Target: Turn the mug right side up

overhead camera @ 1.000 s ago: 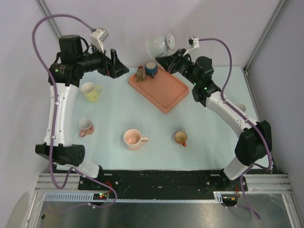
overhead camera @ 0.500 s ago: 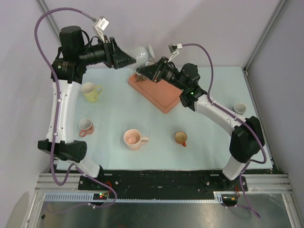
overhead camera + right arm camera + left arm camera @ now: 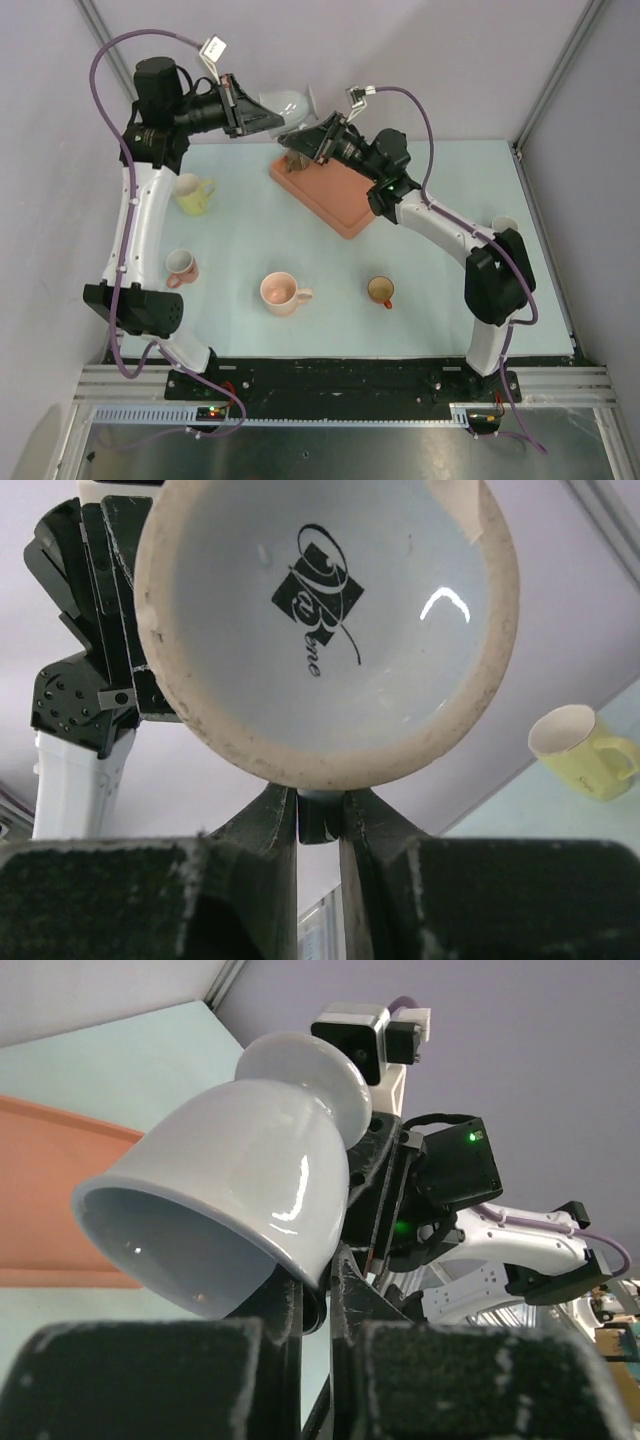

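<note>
Mug, white and footed, hangs in the air over the far edge of the table, caught between both arms just beyond the orange tray. From above, the left gripper comes in from the left and the right gripper from the right. Their tips crowd so close under the mug that I cannot tell from here how either one stands. In the left wrist view the mug lies tilted, mouth down toward the camera and foot up and away. The left gripper has its fingers squeezed nearly together on the lower rim wall, one inside the mouth, one outside. The right arm's black body hides whatever lies behind the mug. In the right wrist view the mug's printed underside fills the frame. The right gripper is pinched narrow on the edge of the foot ring. A yellow mug sits on the table beyond.
</note>
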### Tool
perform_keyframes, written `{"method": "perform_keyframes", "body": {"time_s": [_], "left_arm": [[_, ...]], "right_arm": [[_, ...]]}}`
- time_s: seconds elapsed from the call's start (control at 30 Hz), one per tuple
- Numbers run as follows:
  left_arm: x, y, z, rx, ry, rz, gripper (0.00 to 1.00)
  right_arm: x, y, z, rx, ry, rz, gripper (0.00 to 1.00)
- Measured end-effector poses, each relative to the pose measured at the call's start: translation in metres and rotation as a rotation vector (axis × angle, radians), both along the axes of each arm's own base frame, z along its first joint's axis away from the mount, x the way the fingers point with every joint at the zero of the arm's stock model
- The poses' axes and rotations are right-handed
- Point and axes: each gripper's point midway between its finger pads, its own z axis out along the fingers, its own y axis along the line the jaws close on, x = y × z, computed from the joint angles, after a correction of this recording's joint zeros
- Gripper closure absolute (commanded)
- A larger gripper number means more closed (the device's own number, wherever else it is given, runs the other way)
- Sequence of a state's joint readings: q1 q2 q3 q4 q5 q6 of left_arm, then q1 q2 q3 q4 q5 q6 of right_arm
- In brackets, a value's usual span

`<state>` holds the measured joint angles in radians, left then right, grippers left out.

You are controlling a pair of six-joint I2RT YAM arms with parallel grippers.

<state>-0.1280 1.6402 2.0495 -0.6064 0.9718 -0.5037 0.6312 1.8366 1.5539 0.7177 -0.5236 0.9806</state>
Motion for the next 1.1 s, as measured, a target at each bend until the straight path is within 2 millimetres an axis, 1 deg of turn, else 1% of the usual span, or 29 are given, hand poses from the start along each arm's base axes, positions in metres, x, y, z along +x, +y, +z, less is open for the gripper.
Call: {"method": "perform_keyframes", "body": {"time_s": [0.07,0.1,0.13,0.17,0.23,0.3,0.37,0.43,0.47,0.53,0.57,0.6,0.63,0.67,0.73,0.83,0.9,0.97,1.03,1.1], "left_arm": [[0.003,0.001,-0.005,-0.007,0.020,0.006,1.00],[0.006,0.001,-0.008,-0.005,0.032,0.024,1.00],[0.010,0.000,-0.014,0.001,0.045,0.042,1.00],[0.013,0.000,-0.021,0.007,0.062,0.057,1.00],[0.023,0.003,-0.038,0.036,0.097,0.112,1.00],[0.032,0.011,-0.054,0.094,0.103,0.179,1.00],[0.045,0.028,-0.070,0.198,0.066,0.271,1.00],[0.057,0.054,-0.089,0.351,0.005,0.373,1.00],[0.059,0.066,-0.098,0.418,-0.015,0.406,1.00],[0.059,0.096,-0.125,0.608,-0.043,0.461,1.00],[0.055,0.109,-0.140,0.692,-0.040,0.470,1.00],[0.051,0.124,-0.159,0.785,-0.028,0.472,1.00],[0.046,0.134,-0.175,0.854,-0.010,0.462,1.00],[0.039,0.145,-0.196,0.930,0.022,0.440,1.00],[0.022,0.162,-0.240,1.047,0.107,0.363,1.00],[0.000,0.175,-0.294,1.146,0.236,0.235,1.00],[-0.008,0.179,-0.318,1.177,0.294,0.171,1.00],[-0.009,0.180,-0.337,1.199,0.330,0.118,1.00],[-0.008,0.181,-0.351,1.216,0.352,0.085,1.00],[-0.008,0.182,-0.362,1.229,0.369,0.057,1.00]], "right_arm": [[0.000,0.001,-0.003,0.005,0.022,0.014,0.28],[-0.001,0.003,-0.007,-0.006,0.024,0.023,0.14],[-0.005,0.007,-0.011,-0.018,0.023,0.032,0.07],[-0.007,0.009,-0.017,-0.032,0.022,0.037,0.04],[-0.011,0.014,-0.033,-0.070,0.023,0.042,0.01],[-0.011,0.016,-0.057,-0.130,0.050,0.035,0.01],[-0.007,0.013,-0.090,-0.219,0.096,0.018,0.01],[-0.004,0.008,-0.122,-0.310,0.139,0.004,0.00],[-0.004,0.005,-0.136,-0.354,0.158,0.003,0.01],[-0.008,-0.002,-0.164,-0.439,0.198,0.006,0.01],[-0.010,-0.006,-0.174,-0.469,0.213,0.007,0.01],[-0.014,-0.011,-0.185,-0.507,0.229,0.008,0.01],[-0.019,-0.015,-0.194,-0.540,0.240,0.011,0.01],[-0.022,-0.019,-0.201,-0.568,0.246,0.013,0.01],[-0.025,-0.024,-0.207,-0.605,0.245,0.009,0.01],[-0.025,-0.030,-0.205,-0.632,0.224,-0.013,0.01],[-0.022,-0.035,-0.202,-0.638,0.219,-0.039,0.01],[-0.015,-0.043,-0.198,-0.639,0.218,-0.077,0.01],[-0.006,-0.051,-0.195,-0.639,0.222,-0.120,0.01],[0.005,-0.061,-0.198,-0.650,0.236,-0.169,0.01]]}}
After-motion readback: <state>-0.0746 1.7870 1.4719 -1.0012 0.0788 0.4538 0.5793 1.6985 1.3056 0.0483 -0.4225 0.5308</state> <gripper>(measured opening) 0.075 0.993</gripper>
